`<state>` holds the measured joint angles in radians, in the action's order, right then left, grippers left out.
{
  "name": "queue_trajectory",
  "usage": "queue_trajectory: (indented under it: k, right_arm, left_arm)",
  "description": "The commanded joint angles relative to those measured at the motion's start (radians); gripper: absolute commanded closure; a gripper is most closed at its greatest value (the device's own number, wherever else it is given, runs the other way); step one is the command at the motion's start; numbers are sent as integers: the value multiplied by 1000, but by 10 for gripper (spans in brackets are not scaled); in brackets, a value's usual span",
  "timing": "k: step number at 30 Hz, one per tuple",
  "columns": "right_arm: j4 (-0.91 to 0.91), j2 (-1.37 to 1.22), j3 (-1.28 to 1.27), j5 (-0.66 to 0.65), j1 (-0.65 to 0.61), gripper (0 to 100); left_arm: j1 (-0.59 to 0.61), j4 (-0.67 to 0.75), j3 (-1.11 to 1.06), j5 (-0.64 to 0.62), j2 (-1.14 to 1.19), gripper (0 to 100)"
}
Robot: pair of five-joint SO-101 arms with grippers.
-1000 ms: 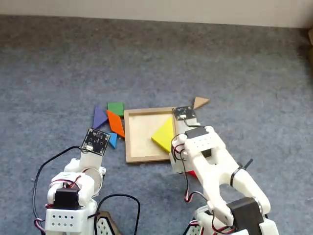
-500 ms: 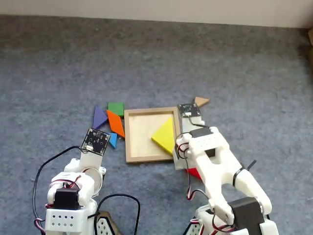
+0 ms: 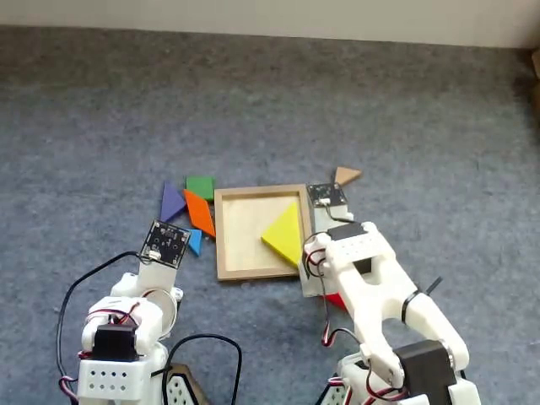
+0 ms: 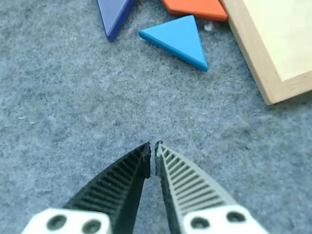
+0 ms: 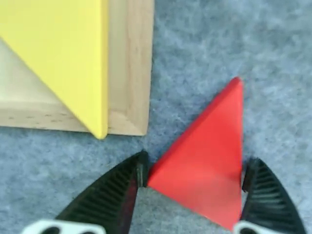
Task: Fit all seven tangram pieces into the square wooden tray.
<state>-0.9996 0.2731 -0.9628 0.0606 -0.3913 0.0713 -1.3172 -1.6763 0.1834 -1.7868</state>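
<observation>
The right fingers [image 5: 127,184] are spread, with one tip on each side of the red triangle [image 5: 214,141]. One tip stands at a corner of this piece and the other at its long edge. I cannot tell if they touch the wood or are only just beside it. The wide end of the red triangle is just inside the picture border. In the high view the right arm covers nearly all of it. The piece lies flat on the grey bench [image 3: 396,101], outside the tray [image 5: 130,63], near a corner of the tray but apart from it.

Inside the tray lies the yellow triangle [image 5: 58,48], with one straight edge along the inner side of the rim. Its sharp corner lies over the rim on the side nearest the arms.

The left fingers [image 4: 139,168] are pressed together, tip against tip, and hold nothing. They are over the bench. Ahead of them, apart, lies the blue triangle [image 4: 178,39]. Beyond it are the purple triangle [image 4: 114,12] and the orange piece [image 4: 195,7], both cut off in the wrist view. In the high view these three lie beside the tray on the left arm's side. The green square [image 3: 200,186] is just behind the orange piece. The brown triangle [image 3: 346,175] lies near the tray's far corner on the right arm's side.
</observation>
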Motion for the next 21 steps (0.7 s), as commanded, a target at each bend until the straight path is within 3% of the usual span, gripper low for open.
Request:
queue_trajectory:
  k: [1, 21]
  right_arm:
    - [-13, 5, -4, -12, 16, 700]
    - [-70, 15, 1, -12, 10, 701]
  left_arm:
    - [-5, -5, -19, -8, -25, 954]
    - [-5, -5, -19, -8, -25, 954]
